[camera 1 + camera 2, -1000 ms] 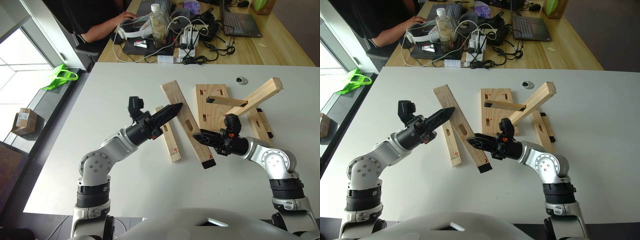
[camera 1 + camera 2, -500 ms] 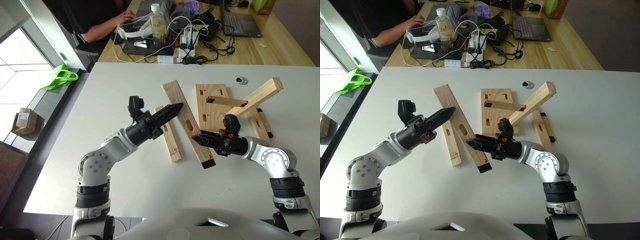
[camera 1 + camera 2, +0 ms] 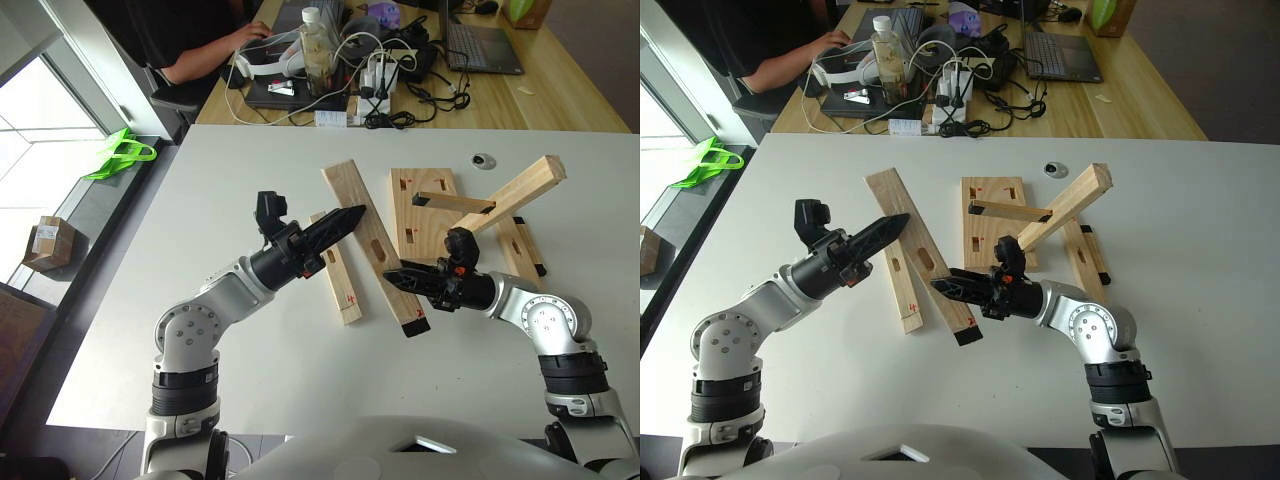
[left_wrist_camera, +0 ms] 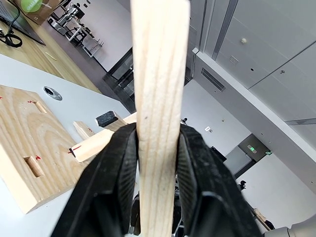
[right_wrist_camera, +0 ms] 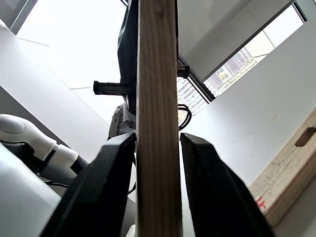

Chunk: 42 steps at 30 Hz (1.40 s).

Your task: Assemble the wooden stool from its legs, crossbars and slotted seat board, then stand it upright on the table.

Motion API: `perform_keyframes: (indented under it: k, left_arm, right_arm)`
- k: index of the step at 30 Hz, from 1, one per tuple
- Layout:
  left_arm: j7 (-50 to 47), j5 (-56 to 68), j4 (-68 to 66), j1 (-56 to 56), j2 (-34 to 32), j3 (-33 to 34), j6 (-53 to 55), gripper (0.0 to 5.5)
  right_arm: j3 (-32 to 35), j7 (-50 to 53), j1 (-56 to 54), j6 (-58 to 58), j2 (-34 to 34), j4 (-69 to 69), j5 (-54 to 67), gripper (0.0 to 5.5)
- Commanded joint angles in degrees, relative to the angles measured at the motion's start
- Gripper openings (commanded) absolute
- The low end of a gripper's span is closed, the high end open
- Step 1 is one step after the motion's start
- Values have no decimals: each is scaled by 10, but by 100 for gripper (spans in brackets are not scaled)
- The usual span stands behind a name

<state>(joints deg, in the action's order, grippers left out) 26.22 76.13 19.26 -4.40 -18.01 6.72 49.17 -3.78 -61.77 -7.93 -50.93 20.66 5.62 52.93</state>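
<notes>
A long wooden board with one slot and a black near end is held slanted above mid-table. My left gripper is shut on its far part; in the left wrist view the fingers clamp its edge. My right gripper is shut on the same board nearer its black end, and its fingers press both faces. A shorter wooden leg lies beside the board. The slotted seat board lies flat farther right with a thin crossbar on it. A thick leg leans across them.
Another black-tipped piece lies at the right under the thick leg. A round grommet sits in the white table. Behind stands a wooden desk with a bottle, cables and laptops, where a person sits.
My right gripper and the board's black end have edged slightly to the left. The left arm has stayed where it was.
</notes>
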Motion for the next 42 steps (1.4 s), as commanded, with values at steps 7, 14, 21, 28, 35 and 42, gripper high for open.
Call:
perform_keyframes:
  k: [7, 14, 21, 28, 35, 42]
  left_arm:
    - [-7, 0, 14, 2, 0, -2, 5, 122]
    - [-14, -3, 20, 10, 5, -5, 0, 122]
    - [-16, -15, 26, 24, 20, -10, -13, 122]
    - [-15, -28, 30, 37, 35, -19, -23, 122]
    - [-16, -32, 27, 38, 37, -19, -23, 122]
    - [-16, -31, 25, 37, 33, -18, -22, 122]
  right_arm:
    - [2, 12, 0, -9, -1, 7, 1, 101]
    - [4, 15, 4, -13, -3, 10, 5, 101]
    - [15, 41, 22, -8, -31, 20, 18, 101]
    - [20, 52, 36, -9, -37, 29, 27, 101]
    - [24, 50, 35, -16, -35, 23, 32, 101]
    - [29, 45, 37, -21, -32, 21, 37, 101]
